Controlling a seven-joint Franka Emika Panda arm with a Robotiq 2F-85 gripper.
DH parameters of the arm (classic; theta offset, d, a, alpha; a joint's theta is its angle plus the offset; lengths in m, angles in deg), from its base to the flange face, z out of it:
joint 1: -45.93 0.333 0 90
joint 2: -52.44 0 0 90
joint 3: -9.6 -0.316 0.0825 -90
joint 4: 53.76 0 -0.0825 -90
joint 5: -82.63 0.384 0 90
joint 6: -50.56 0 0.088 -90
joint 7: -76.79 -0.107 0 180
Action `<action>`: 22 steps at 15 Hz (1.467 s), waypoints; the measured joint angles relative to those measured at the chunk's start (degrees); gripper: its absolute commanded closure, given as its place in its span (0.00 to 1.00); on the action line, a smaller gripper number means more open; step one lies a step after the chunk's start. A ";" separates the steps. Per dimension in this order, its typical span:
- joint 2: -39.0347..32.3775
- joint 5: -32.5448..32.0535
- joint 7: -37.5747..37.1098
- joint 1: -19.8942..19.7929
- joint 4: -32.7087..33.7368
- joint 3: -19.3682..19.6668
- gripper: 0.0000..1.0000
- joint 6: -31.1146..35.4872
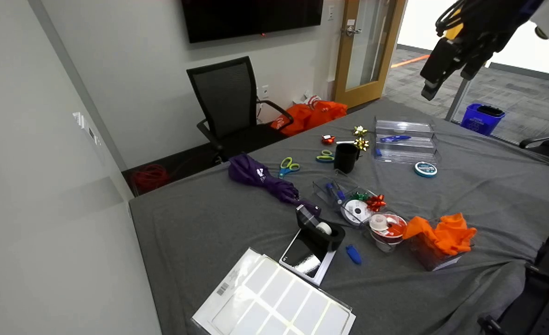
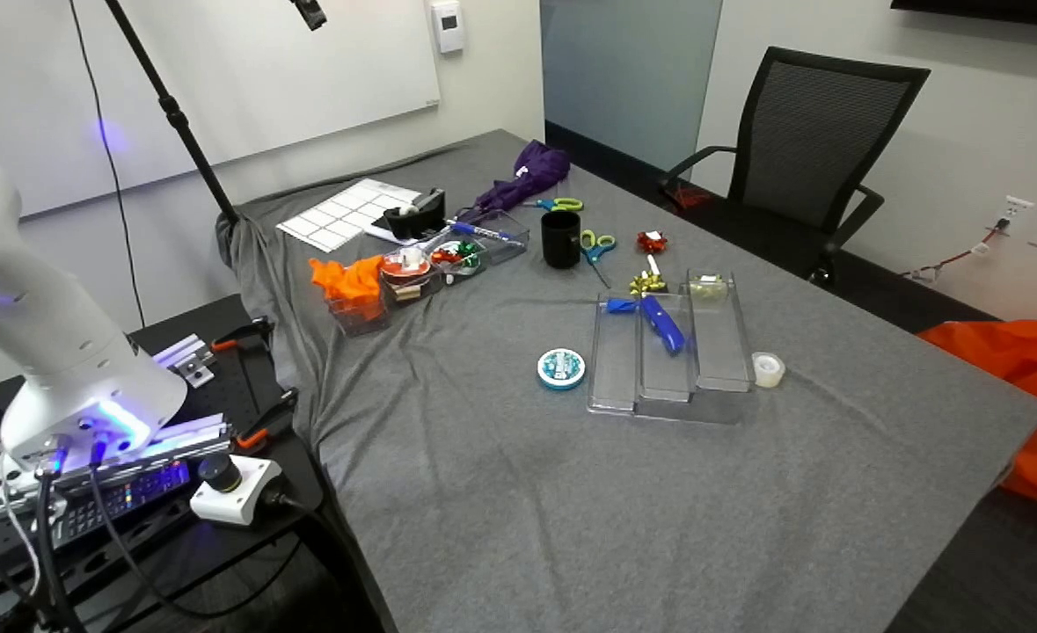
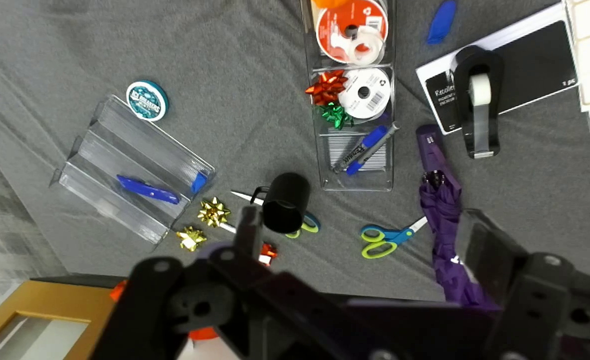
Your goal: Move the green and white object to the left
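Saw nearest the wrist camera the dark gripper (image 3: 365, 237), blurred, with both fingers spread wide and gripping nothing. Found the green and white object (image 3: 147, 100) lying flat on the grey cloth (image 3: 254, 60), just beside a corner of a clear stepped tray (image 3: 139, 135), well apart from the fingers. Counted just one: round, teal-green around the side, white-ringed on top, with a speckled teal middle; read ICE BREAKERS there in the wrist view, yet found the lettering too small to read in both exterior views. Counted two blue things (image 3: 147, 189) in the tray, one long, one short, and could not name either. Counted next two gold bows (image 3: 214, 212), one black mug (image 3: 288, 197) and two pairs of scissors (image 3: 395, 235), one pair largely hidden behind the mug. Found one red bow (image 3: 270, 251) partly masked by a finger. Counted farther out, in a row of clear bins (image 3: 356, 189) cut off at the upper edge, two markers (image 3: 360, 149), another red bow (image 3: 327, 87), one green bow (image 3: 337, 115), one white spool (image 3: 375, 82) and one red spool (image 3: 335, 30). Noted also one black tape dispenser (image 3: 494, 100) and one purple umbrella (image 3: 440, 215), partly covered by the other finger. Saw the arm (image 2: 56, 290) cut off in both exterior views.
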 measured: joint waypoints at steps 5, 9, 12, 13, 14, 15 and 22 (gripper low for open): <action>-2.15 -0.03 -4.34 -1.37 -2.89 6.24 0.00 6.57; -5.29 -0.02 -6.36 -3.35 -5.98 11.09 0.00 14.88; -8.23 0.23 -6.86 -4.53 -7.55 14.31 0.00 20.45; -9.31 0.43 -6.81 -4.78 -7.80 15.37 0.00 22.06; -10.50 0.62 -6.75 -5.03 -7.91 16.47 0.00 23.69; -11.72 0.71 -6.74 -5.33 -7.90 17.41 0.00 25.00; -13.21 0.64 -6.78 -5.41 -7.74 18.45 0.00 26.19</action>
